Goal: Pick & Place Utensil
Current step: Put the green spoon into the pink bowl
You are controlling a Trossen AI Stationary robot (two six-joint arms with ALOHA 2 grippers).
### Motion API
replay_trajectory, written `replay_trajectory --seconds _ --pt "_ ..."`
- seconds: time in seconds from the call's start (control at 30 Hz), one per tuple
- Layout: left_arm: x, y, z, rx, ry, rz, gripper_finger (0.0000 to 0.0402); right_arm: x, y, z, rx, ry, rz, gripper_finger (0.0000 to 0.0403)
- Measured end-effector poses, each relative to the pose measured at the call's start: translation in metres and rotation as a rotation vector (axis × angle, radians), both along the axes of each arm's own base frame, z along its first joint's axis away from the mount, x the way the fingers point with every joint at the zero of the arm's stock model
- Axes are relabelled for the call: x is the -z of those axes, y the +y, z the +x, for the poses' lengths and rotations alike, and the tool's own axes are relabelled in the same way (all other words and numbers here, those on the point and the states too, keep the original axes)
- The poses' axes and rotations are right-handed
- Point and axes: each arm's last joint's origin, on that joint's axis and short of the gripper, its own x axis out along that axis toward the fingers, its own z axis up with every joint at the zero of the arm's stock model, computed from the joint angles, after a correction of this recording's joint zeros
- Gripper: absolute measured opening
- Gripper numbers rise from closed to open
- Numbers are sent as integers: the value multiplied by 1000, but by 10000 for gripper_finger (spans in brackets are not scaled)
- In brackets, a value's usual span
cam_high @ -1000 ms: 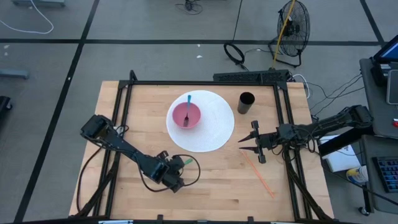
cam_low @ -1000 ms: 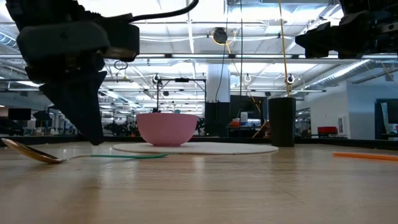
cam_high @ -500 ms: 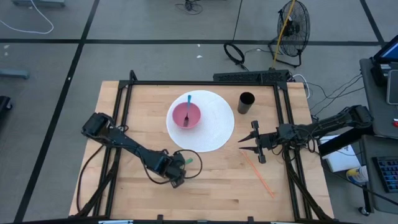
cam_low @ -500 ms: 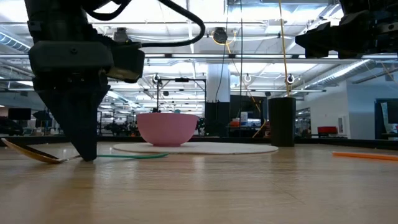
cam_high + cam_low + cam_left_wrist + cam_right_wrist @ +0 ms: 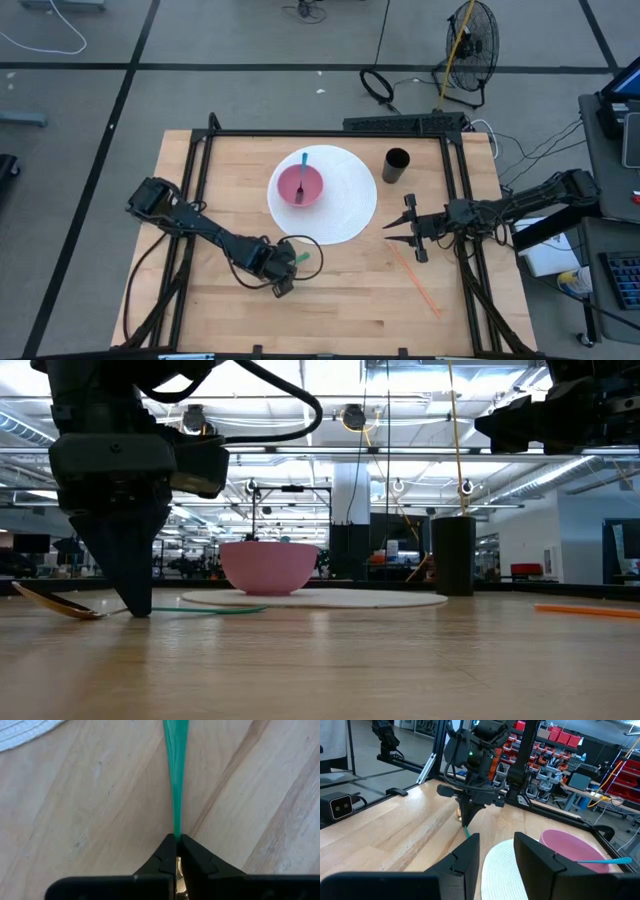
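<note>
A spoon with a green handle (image 5: 176, 780) and a gold bowl (image 5: 55, 605) lies on the wooden table, near the white round mat (image 5: 345, 210). My left gripper (image 5: 283, 284) stands over it, pointing steeply down and shut on the spoon. It also shows in the low view (image 5: 135, 610) and, farther off, in the right wrist view (image 5: 468, 822). My right gripper (image 5: 398, 232) hovers open at the table's right, level and holding nothing. A pink bowl (image 5: 299, 184) sits on the mat with a blue-handled utensil (image 5: 304, 162) in it. My left gripper pinches the spoon between its two fingers at the neck (image 5: 176, 833), where the green handle meets the gold bowl. The fingers (image 5: 128, 575) come from above, pointing down, and lie across the spoon. The spoon lies on the table, its handle running away toward the mat.
A black cup (image 5: 396, 165) stands at the far right of the mat. An orange stick (image 5: 418, 280) lies on the table in front of my right gripper. A black frame rail (image 5: 330, 133) borders the tabletop.
My left gripper has come down and shifted a little toward the mat, tipping steeper, until its fingertips stand on the table at the spoon's neck. The spoon lies where it was.
</note>
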Motion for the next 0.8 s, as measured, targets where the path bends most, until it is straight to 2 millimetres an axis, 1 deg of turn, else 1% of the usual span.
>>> replay_trajectory --seconds 0.4,0.8 --pt "-1 -2 -1 2 -26 40 4 0 0 0 0 0 0 116" --pt "-27 -10 -9 -4 -164 105 1 0 0 0 0 1 0 116"
